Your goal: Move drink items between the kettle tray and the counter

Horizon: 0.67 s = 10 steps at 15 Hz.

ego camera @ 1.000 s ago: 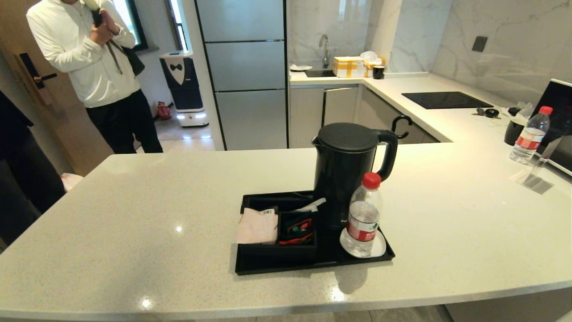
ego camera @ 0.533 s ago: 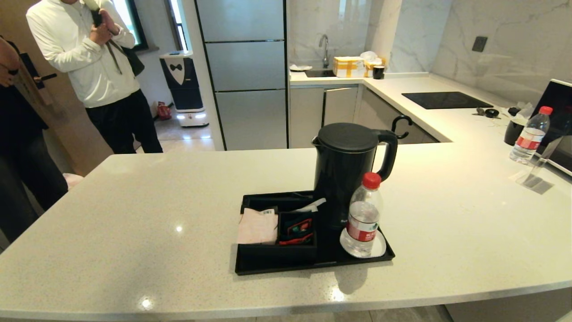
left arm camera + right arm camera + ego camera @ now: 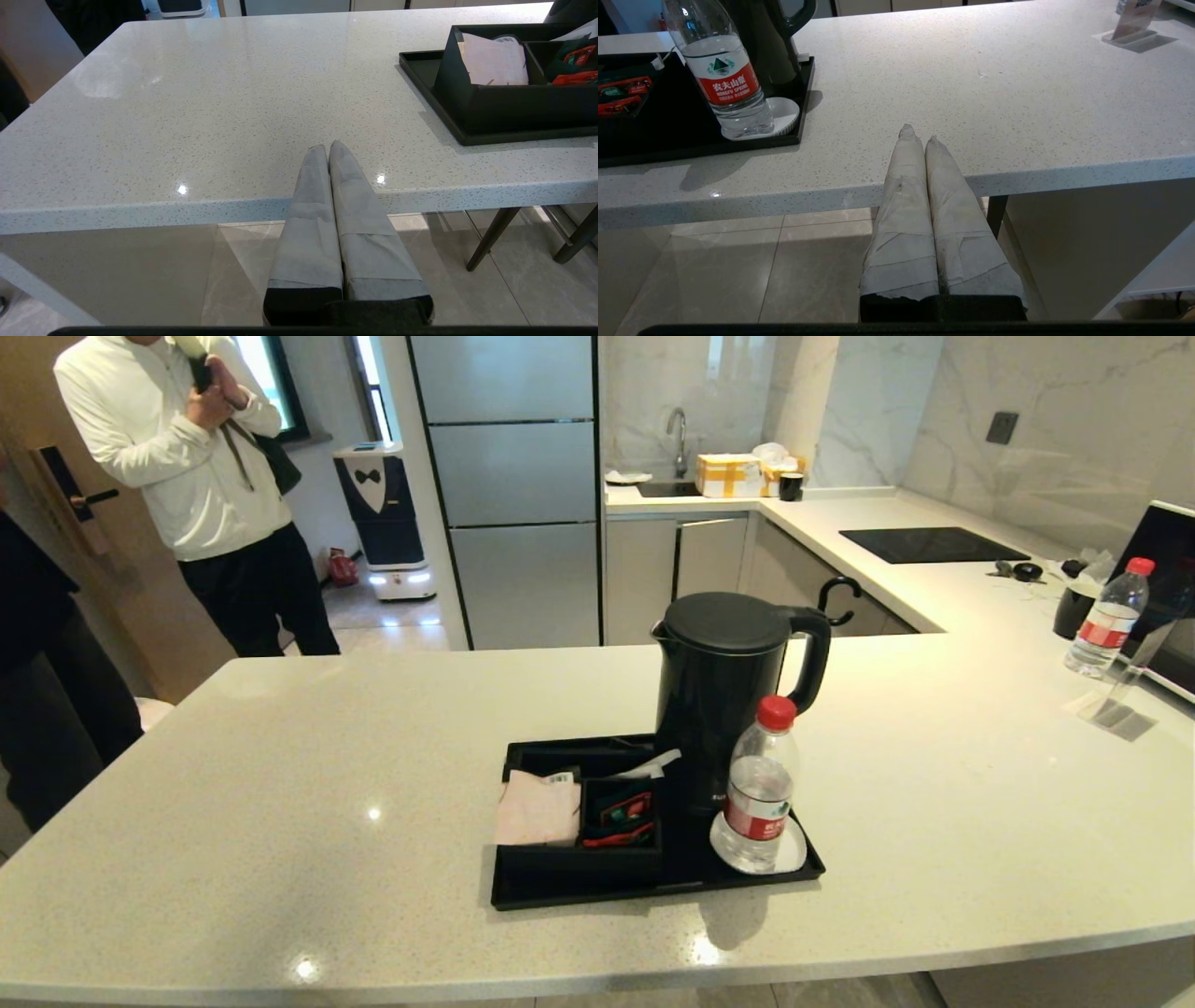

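Observation:
The black kettle (image 3: 719, 695) stands upright at the back of the black tray (image 3: 579, 896) on the speckled counter (image 3: 280, 784). A pale pink sachet (image 3: 537, 810) lies in the tray's left compartment. A water bottle (image 3: 759, 789) stands on the white coaster (image 3: 792, 855). Neither gripper shows in the head view. My left gripper (image 3: 328, 147) is shut and empty, hanging at the counter's near edge, left of the tray (image 3: 420, 74) and sachet (image 3: 495, 65). My right gripper (image 3: 917, 135) is shut and empty at the near edge, right of the bottle (image 3: 728, 79) and kettle (image 3: 761, 42).
Red and green packets (image 3: 621, 812) fill the compartment beside the sachet. A second bottle (image 3: 1106, 616) and a clear stand (image 3: 1116, 705) sit at the far right. A person in white (image 3: 187, 476) and a dark-clothed figure (image 3: 47, 691) stand beyond the counter's left end.
The dark-clothed figure at the left edge has shifted about. Nothing on the counter or tray has moved.

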{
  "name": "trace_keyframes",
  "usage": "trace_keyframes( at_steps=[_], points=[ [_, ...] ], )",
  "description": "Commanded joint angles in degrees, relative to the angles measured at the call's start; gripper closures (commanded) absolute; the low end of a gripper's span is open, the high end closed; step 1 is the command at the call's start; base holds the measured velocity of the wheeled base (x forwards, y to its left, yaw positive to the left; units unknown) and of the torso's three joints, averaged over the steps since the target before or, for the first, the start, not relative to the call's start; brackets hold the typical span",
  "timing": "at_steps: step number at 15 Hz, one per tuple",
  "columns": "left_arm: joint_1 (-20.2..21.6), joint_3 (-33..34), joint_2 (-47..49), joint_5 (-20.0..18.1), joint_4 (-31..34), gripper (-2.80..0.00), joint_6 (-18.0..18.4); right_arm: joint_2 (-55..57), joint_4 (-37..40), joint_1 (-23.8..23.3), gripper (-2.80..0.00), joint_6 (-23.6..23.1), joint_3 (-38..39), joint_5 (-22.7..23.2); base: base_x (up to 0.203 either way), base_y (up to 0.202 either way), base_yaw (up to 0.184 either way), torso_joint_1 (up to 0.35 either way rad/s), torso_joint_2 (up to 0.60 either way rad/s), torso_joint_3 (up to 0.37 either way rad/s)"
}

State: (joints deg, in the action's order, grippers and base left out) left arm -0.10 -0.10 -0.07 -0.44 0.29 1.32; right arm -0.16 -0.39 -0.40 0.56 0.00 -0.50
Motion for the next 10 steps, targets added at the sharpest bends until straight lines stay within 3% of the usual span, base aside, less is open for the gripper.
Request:
trace_keyframes(
  at_steps=[1, 10],
  points=[
    [0.0, 0.0, 0.1, 0.0, 0.0, 0.00, 0.0, 0.2, 0.0, 0.1, 0.00, 0.1, 0.1, 0.0, 0.000, 0.000, 0.000, 0.000, 0.00, 0.000],
    [0.0, 0.0, 0.1, 0.0, 0.0, 0.00, 0.0, 0.2, 0.0, 0.1, 0.00, 0.1, 0.1, 0.0, 0.000, 0.000, 0.000, 0.000, 0.00, 0.000]
  ],
)
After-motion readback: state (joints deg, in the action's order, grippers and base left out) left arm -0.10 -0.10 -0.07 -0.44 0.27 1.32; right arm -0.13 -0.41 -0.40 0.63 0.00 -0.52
